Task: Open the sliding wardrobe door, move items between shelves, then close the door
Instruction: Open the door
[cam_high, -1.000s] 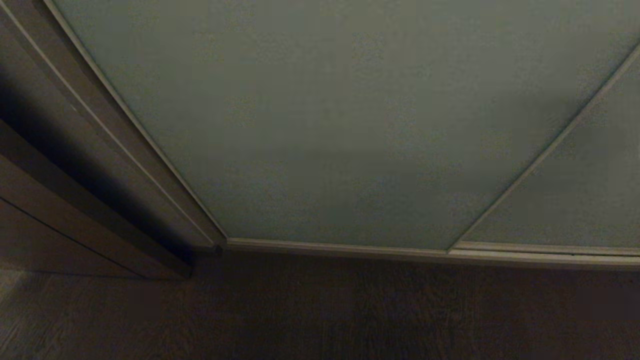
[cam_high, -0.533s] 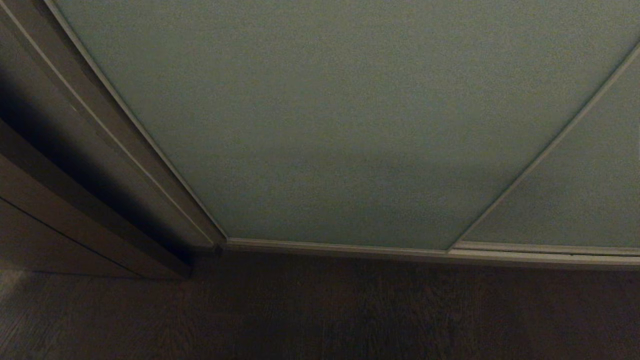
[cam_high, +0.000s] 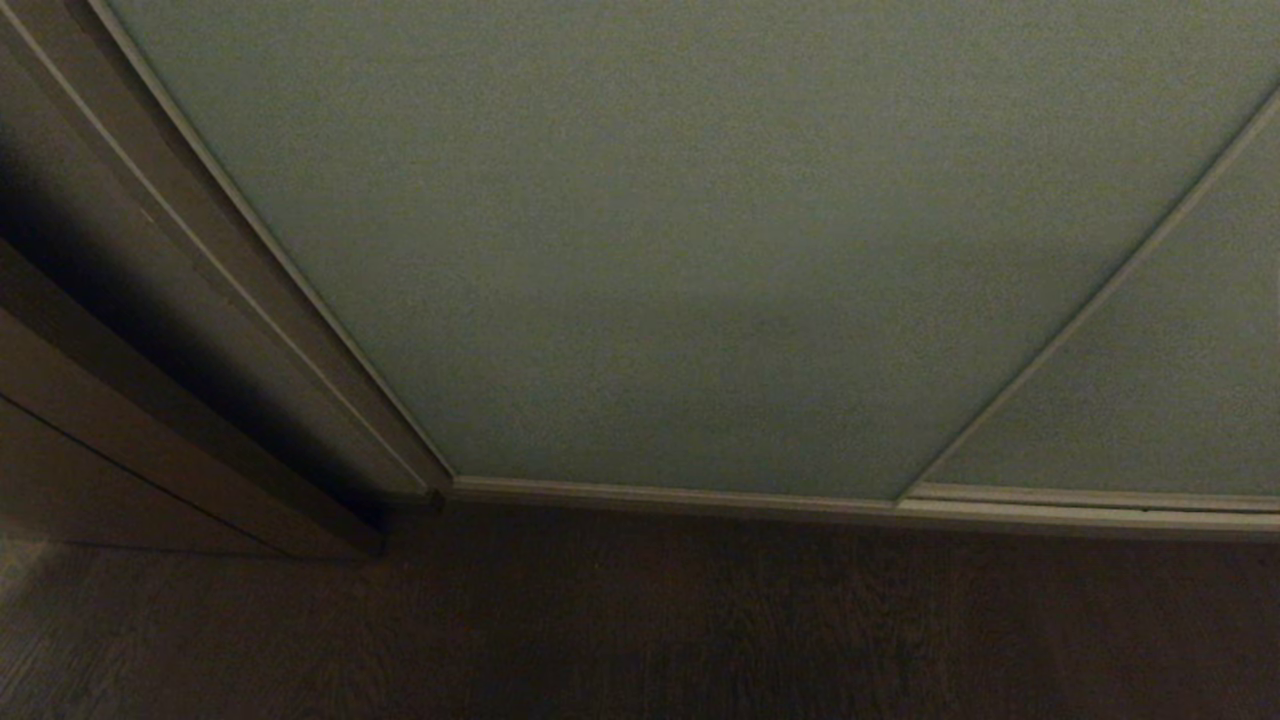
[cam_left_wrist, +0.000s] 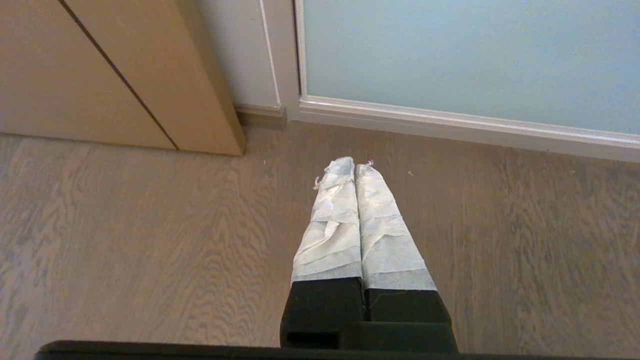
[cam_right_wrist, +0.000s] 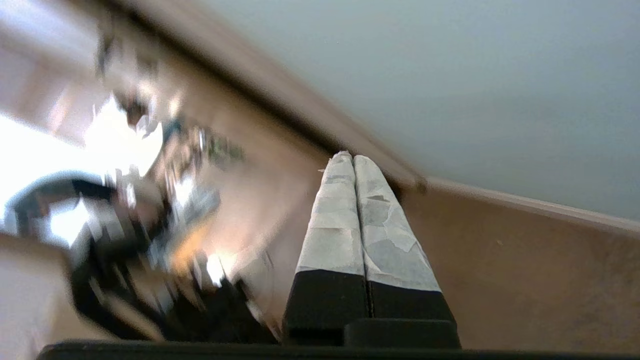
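The door (cam_right_wrist: 475, 90) stands closed just ahead of the right gripper (cam_right_wrist: 352, 157), its fingers pressed together; the left gripper (cam_left_wrist: 354, 162), likewise closed, hangs parked.

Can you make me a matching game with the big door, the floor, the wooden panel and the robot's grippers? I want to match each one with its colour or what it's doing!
Things:
1. sliding wardrobe door
2. floor
3. wooden side panel
4. left gripper and right gripper

Descriptions:
A. light tan, with a dark seam
B. shut, holding nothing
C. matte grey-green, pale frame
D. brownish wood grain

Pairs: 1-C, 2-D, 3-A, 4-B
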